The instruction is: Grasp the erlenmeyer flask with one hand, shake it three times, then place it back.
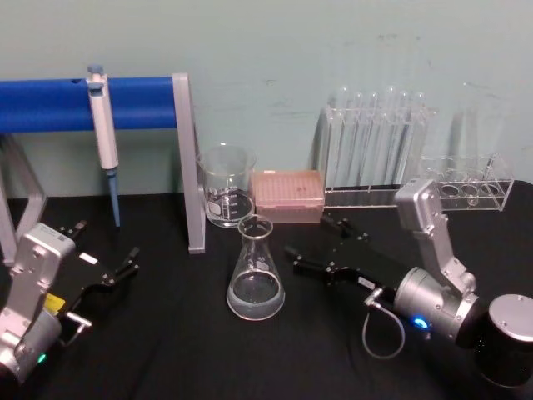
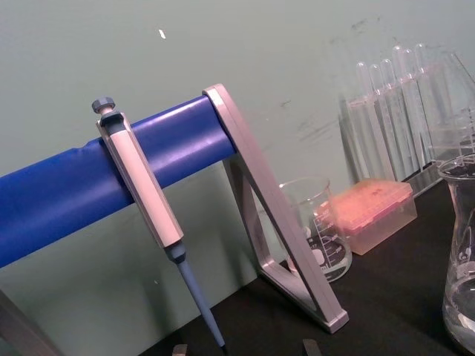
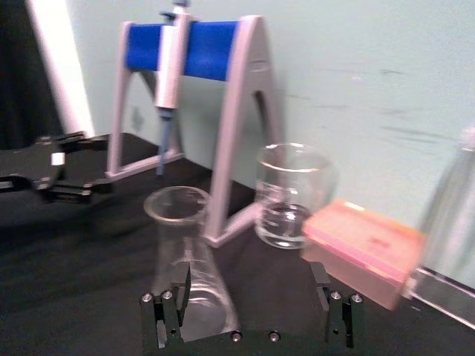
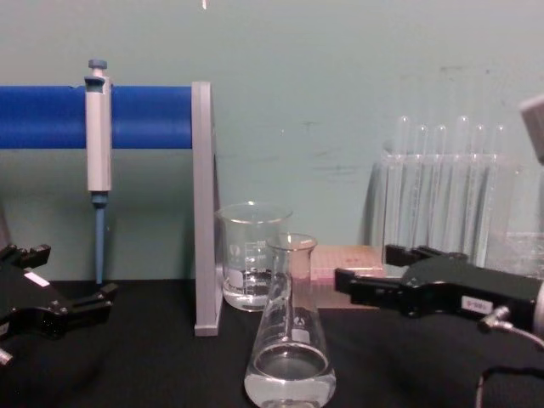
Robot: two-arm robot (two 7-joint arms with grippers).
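The erlenmeyer flask stands upright on the black table with a little clear liquid in its base; it also shows in the chest view and at the edge of the left wrist view. My right gripper is open just right of the flask, fingers pointing toward it and apart from the glass. In the right wrist view the flask sits ahead of the open right gripper, nearer one finger. My left gripper rests open at the table's left side.
Behind the flask stand a glass beaker and a pink tip box. A pipette hangs on a blue-barred stand at the back left. Test tubes in a clear rack stand at the back right.
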